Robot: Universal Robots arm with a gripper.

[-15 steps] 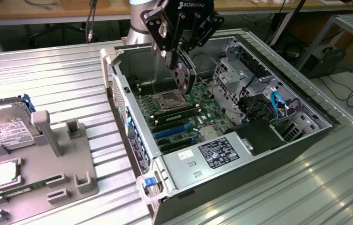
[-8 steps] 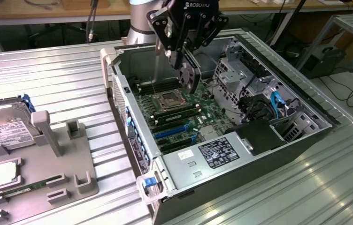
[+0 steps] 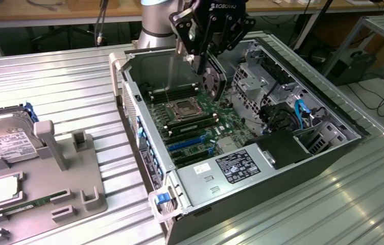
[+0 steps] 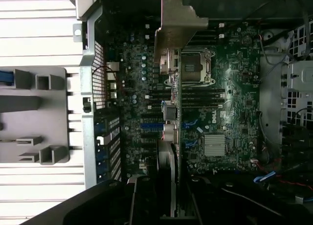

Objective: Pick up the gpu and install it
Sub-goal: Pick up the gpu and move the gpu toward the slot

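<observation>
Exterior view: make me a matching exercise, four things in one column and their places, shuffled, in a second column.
Things
1. gpu
2. hard drive
3. memory stick
4. power supply

Places
A. lying in a slot of the grey holder, towards the exterior view's lower left
B. inside the computer case, at its near end
C. gripped by the tool, above the motherboard
D. propped on the grey holder, at the exterior view's left edge

Pairs: 1-C, 2-D, 3-A, 4-B
</observation>
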